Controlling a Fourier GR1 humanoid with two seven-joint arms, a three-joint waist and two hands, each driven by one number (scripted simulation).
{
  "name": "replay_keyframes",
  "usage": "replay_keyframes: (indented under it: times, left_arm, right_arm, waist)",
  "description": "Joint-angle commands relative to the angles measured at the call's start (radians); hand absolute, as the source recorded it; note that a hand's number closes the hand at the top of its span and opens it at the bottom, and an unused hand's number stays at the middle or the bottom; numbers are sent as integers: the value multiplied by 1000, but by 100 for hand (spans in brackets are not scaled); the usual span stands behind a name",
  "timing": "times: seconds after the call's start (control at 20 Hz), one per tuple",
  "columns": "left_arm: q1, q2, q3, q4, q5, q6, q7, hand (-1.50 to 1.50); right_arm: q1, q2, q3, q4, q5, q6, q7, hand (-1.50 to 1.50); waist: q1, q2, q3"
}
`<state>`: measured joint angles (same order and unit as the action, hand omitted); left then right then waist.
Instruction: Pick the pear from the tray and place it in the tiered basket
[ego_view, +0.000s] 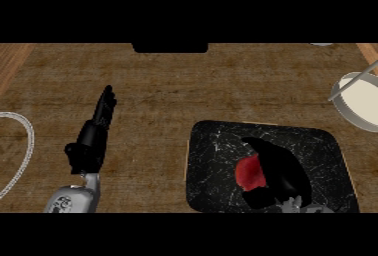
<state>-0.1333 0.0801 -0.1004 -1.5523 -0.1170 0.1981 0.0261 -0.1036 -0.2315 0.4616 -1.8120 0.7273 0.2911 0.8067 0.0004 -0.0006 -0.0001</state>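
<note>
The pear (249, 174) is a red fruit lying on the black marbled tray (214, 155) at the lower right of the counter. My right hand (284, 167) arches over the pear from the right. Its fingers and thumb curl round the fruit and hide its right side. The pear still rests on the tray. The tiered basket (360, 102), grey-rimmed with a pale inside, stands at the right edge beyond the tray. My left hand (96, 132) is open at the left, fingers straight and pointing away, resting still over the wood.
A thin white wire loop (26, 150) curves in from the left edge beside my left forearm. A dark block (170, 47) sits at the counter's far edge. Brown wooden counter (192, 90) stretches between tray, basket and left hand.
</note>
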Motion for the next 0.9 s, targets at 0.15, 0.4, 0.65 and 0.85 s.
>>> replay_keyframes:
  times: [0.15,0.4,0.65,0.85]
  left_arm:
    - [-17,5,22,12,9,-23,14,0]
    - [-12,-17,-14,-34,-32,4,45,0]
    - [25,3,18,-4,2,-20,-8,0]
    - [62,-1,21,-25,8,-23,-35,0]
  right_arm:
    - [-2,-65,19,87,167,-99,-154,150]
    - [-3,-189,-23,160,175,-51,-262,150]
    - [63,-484,-73,217,168,9,-500,150]
    - [135,-560,-170,223,183,-90,-595,150]
  waist:
    - [0,1,0]
    - [3,0,1]
    - [1,3,0]
    - [-5,-1,0]
